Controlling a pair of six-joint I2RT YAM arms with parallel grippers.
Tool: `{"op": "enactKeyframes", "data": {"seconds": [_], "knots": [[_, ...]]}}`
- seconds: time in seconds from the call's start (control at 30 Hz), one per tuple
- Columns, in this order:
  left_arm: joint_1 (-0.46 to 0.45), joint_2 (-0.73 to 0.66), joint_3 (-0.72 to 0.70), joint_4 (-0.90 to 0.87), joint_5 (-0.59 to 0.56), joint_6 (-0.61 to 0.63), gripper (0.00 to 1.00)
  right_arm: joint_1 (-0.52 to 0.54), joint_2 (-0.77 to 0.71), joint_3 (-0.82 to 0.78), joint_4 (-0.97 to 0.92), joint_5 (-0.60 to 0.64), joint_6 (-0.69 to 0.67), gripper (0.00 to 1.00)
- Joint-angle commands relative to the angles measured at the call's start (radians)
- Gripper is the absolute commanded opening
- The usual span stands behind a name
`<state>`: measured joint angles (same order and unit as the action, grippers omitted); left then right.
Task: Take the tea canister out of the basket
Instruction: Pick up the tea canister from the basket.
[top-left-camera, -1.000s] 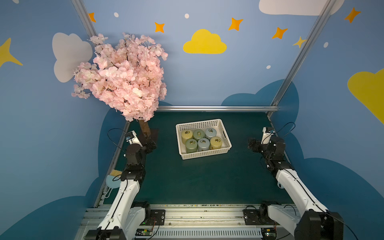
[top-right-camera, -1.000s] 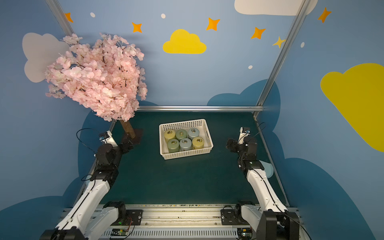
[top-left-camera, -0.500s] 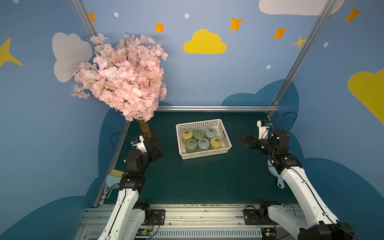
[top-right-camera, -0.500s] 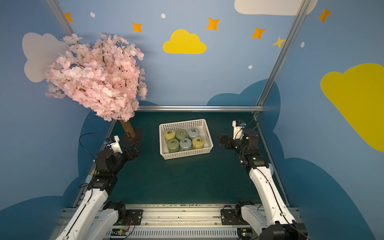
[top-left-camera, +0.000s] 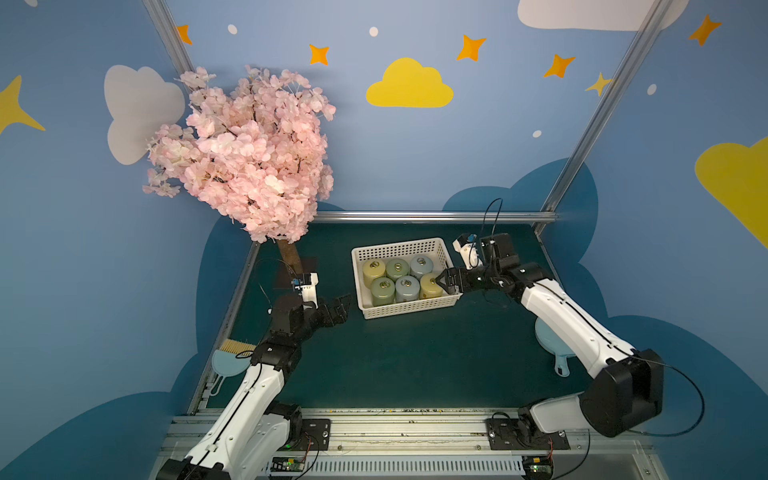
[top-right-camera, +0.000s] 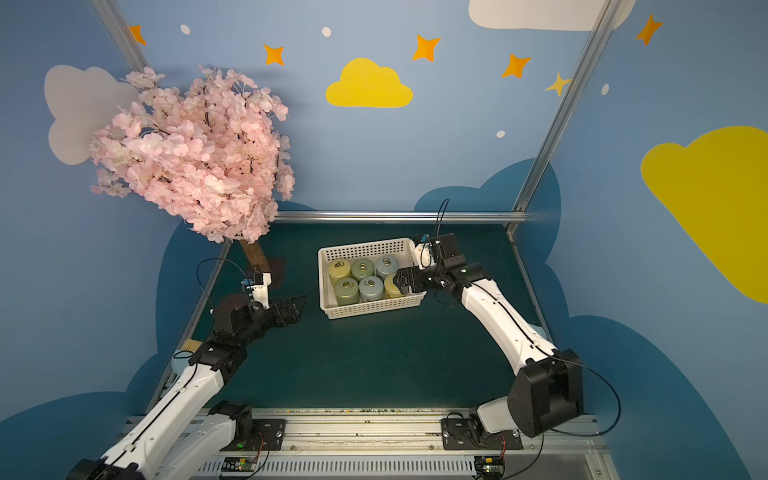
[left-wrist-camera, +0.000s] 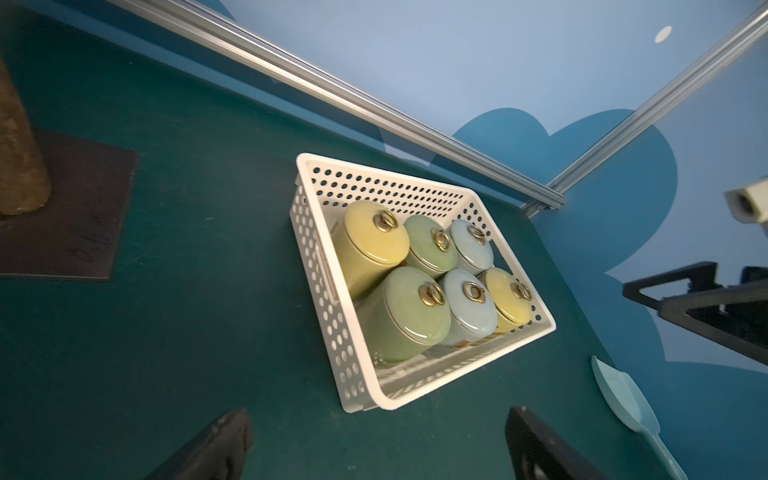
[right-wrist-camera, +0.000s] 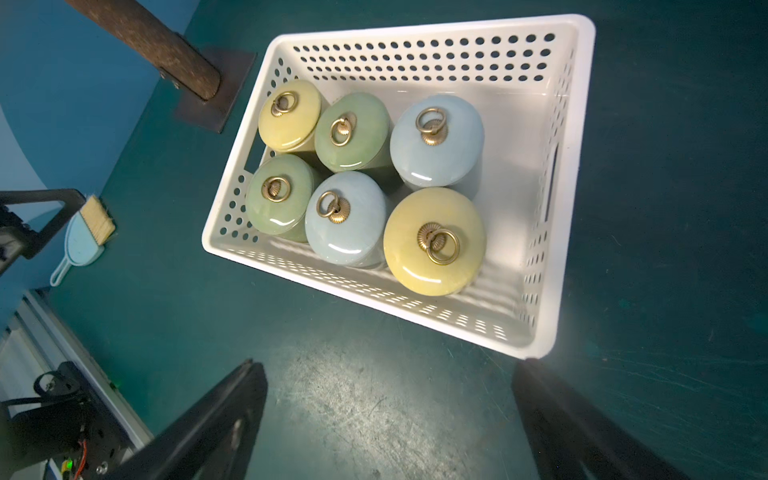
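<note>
Nearest in both top views, the left gripper (top-left-camera: 344, 305) is hovering over the green table (top-left-camera: 395, 365), its jaws spread wide and holding nothing, well apart from the basket (top-left-camera: 409, 309) and facing its left wall. Farther in, the right gripper (top-left-camera: 441, 282) is hanging by the basket's near right corner, jaws likewise gaping and empty. In the right wrist view its fingers (right-wrist-camera: 216, 432) are framing bare table, one tip just beside the basket's corner rim. The yellow tea canister (top-left-camera: 430, 286) is sitting just beyond those tips, inside the basket at the right end of the near row. The basket is holding six lidded canisters upright in two rows of three: a green canister (top-left-camera: 382, 291) and a blue canister (top-left-camera: 406, 289) are sharing the near row, and the far row (top-left-camera: 397, 269) is running yellow, green, blue. A strip of basket floor is lying bare along the right wall
</note>
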<state>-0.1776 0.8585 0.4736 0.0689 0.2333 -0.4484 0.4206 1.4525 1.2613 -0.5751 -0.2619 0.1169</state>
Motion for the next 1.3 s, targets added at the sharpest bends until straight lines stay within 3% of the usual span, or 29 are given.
{"op": "enactKeyframes", "data": {"seconds": [0.0,0.6,1.27], "knots": [[-0.016,0.009,-0.028,0.061,0.059,0.029,1.00,0.012,0.046,0.069,-0.114,0.033,-0.051,0.98],[-0.028,-0.062,-0.091,0.108,0.059,0.071,1.00,0.022,0.427,0.456,-0.443,0.112,-0.178,0.98],[-0.028,-0.072,-0.096,0.098,0.029,0.071,1.00,0.077,0.596,0.565,-0.447,0.199,-0.210,0.98]]}}
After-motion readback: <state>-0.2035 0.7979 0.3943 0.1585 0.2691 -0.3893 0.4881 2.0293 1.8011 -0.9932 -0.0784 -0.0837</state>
